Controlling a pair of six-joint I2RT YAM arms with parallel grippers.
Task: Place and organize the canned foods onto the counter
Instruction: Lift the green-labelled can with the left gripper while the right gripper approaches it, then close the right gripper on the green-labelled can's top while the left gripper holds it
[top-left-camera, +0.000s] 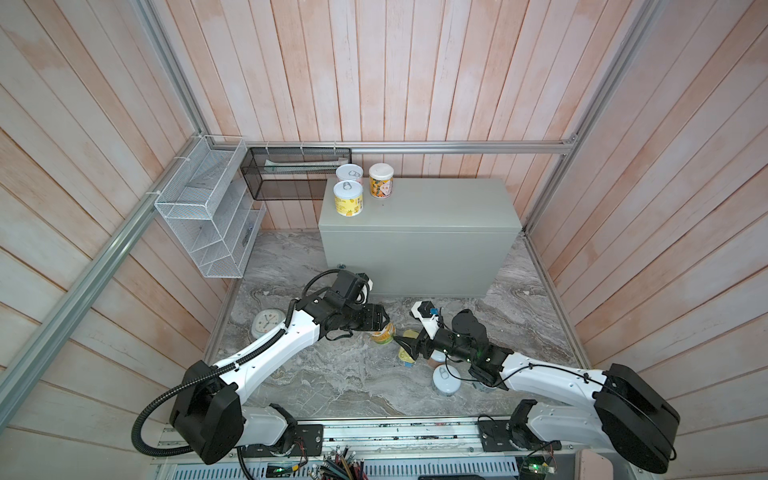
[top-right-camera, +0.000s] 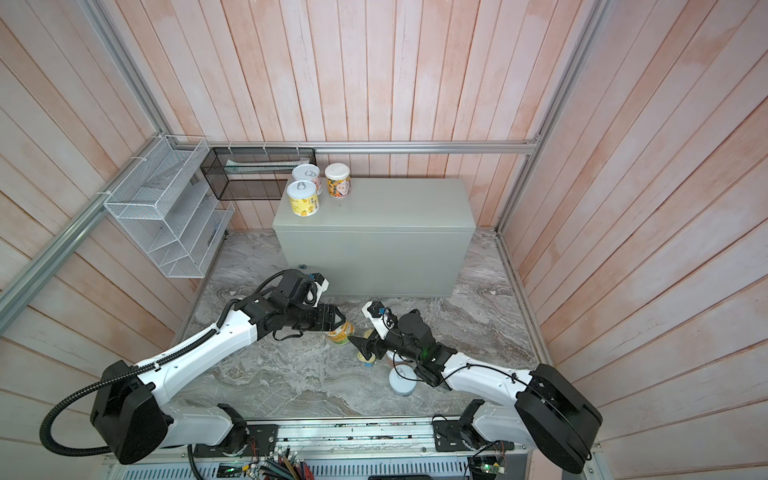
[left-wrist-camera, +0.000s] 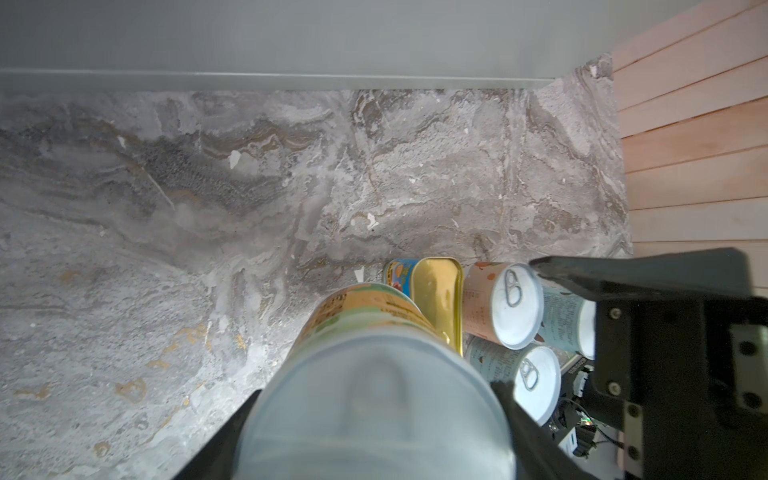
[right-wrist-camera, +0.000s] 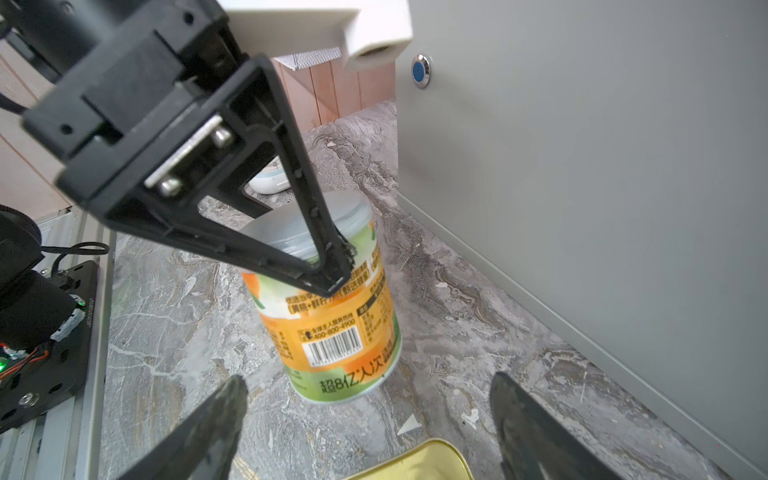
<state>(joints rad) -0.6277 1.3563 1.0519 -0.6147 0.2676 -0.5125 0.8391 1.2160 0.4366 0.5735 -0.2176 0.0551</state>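
My left gripper (top-left-camera: 384, 328) (left-wrist-camera: 374, 395) is shut on an orange-and-green can (top-left-camera: 385, 335) (right-wrist-camera: 332, 324) with a pale lid. The can is tilted slightly, well clear of the marble. My right gripper (top-left-camera: 405, 348) (right-wrist-camera: 370, 415) is open right beside it, its fingers spread over the end of a gold tin (top-left-camera: 409, 356) (left-wrist-camera: 440, 299) lying on the marble. A pink can (left-wrist-camera: 503, 307) and two pale-blue cans (left-wrist-camera: 528, 374) (left-wrist-camera: 569, 324) lie to the right of the tin. The grey-green counter (top-left-camera: 436, 208) carries three upright cans (top-left-camera: 348, 198) (top-left-camera: 349, 173) (top-left-camera: 381, 180) at its back left corner.
A round pale-blue clock (top-left-camera: 268, 322) lies on the marble left of my left arm. A white wire rack (top-left-camera: 208, 216) and a black mesh basket (top-left-camera: 291, 174) hang on the left and back walls. The counter's front face (right-wrist-camera: 582, 166) stands close behind both grippers.
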